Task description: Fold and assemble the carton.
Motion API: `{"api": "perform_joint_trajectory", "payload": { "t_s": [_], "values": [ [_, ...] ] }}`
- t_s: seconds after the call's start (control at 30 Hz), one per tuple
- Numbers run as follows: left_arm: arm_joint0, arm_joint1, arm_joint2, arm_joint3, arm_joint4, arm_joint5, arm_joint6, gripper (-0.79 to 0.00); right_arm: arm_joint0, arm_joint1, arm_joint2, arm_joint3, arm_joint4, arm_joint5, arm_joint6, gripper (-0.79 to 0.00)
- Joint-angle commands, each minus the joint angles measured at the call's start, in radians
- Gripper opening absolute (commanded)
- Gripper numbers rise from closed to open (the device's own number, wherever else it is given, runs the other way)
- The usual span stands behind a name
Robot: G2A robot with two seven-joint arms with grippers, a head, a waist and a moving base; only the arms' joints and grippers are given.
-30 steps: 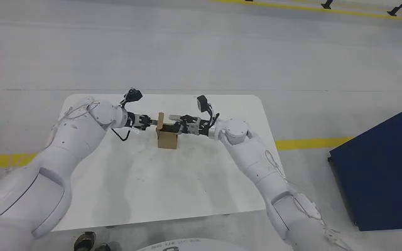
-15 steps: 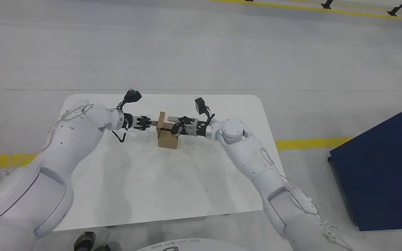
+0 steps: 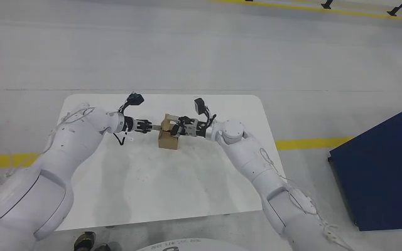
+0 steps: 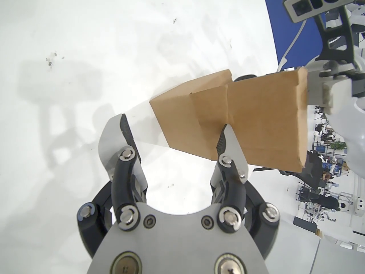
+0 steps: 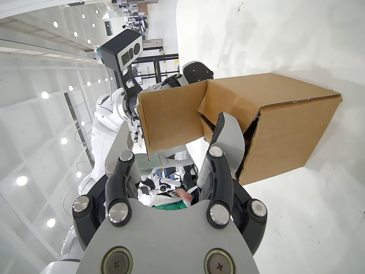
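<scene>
A white table (image 3: 207,182) with rounded corners stands on a pale grey floor. A small brown cardboard carton (image 3: 167,138) sits on the table, towards the middle of its far half, directly between the two grippers. Its body is squared up into a box shape and rests on the tabletop. Its flaps are not closed, and one flap (image 5: 171,115) stands out from the box's open end.

The left gripper (image 3: 157,127) is at one side of the carton, with its claw spread wide. In the left wrist view, one fingertip (image 4: 226,132) touches the cardboard at a crease beside a flap, and the other finger is clear of the box.

The right gripper (image 3: 178,127) meets the carton from the opposite side, also spread wide. One finger (image 5: 225,132) sits at the box's open end, and the raised flap lies between its two fingers, unclamped.
</scene>
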Motion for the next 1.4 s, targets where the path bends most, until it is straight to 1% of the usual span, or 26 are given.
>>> {"api": "perform_joint_trajectory", "payload": {
  "t_s": [0.0,0.2,0.33,0.4,0.47,0.63,0.67,0.77,0.8,1.07,1.13,1.37],
  "values": [
    [0.001,-0.002,0.0,-0.001,0.005,0.004,0.0,-0.2,0.001,-0.001,0.001,0.006,0.008,-0.002,0.003,-0.08],
    [0.001,-0.008,0.002,-0.003,0.024,0.011,0.002,-0.203,0.008,-0.005,-0.001,0.023,0.018,-0.009,0.012,-0.065],
    [0.003,-0.013,0.004,-0.008,0.034,0.015,0.004,-0.197,0.013,-0.008,-0.004,0.035,0.024,-0.012,0.015,-0.074],
    [0.003,-0.014,0.002,-0.012,0.034,0.004,0.009,-0.194,0.015,-0.009,-0.006,0.041,0.027,-0.013,0.017,-0.065],
    [0.008,-0.015,-0.007,-0.011,0.015,-0.019,0.004,-0.182,0.018,-0.01,-0.007,0.048,0.027,-0.016,0.018,-0.077],
    [0.021,-0.019,-0.037,0.002,-0.078,-0.058,-0.075,-0.225,0.021,-0.012,-0.006,0.058,0.032,-0.023,0.024,-0.095],
    [0.023,-0.02,-0.043,0.006,-0.096,-0.06,-0.09,-0.274,0.021,-0.012,-0.005,0.059,0.033,-0.024,0.024,-0.102],
    [0.031,-0.024,-0.058,0.014,-0.142,-0.074,-0.126,-0.339,0.02,-0.012,-0.004,0.063,0.031,-0.028,0.024,-0.099],
    [0.032,-0.026,-0.059,0.018,-0.147,-0.075,-0.13,-0.376,0.02,-0.012,-0.003,0.063,0.031,-0.03,0.024,-0.099],
    [0.03,-0.037,-0.049,0.037,-0.113,-0.056,-0.105,-0.394,0.006,-0.008,0.01,0.05,0.028,-0.039,0.024,-0.077],
    [0.028,-0.039,-0.05,0.043,-0.11,-0.054,-0.102,-0.4,-0.001,-0.005,0.015,0.041,0.027,-0.042,0.028,-0.083],
    [0.026,-0.043,-0.054,0.052,-0.107,-0.056,-0.102,-0.406,-0.054,0.012,0.054,-0.018,0.023,-0.072,0.048,-0.071]
  ]
}}
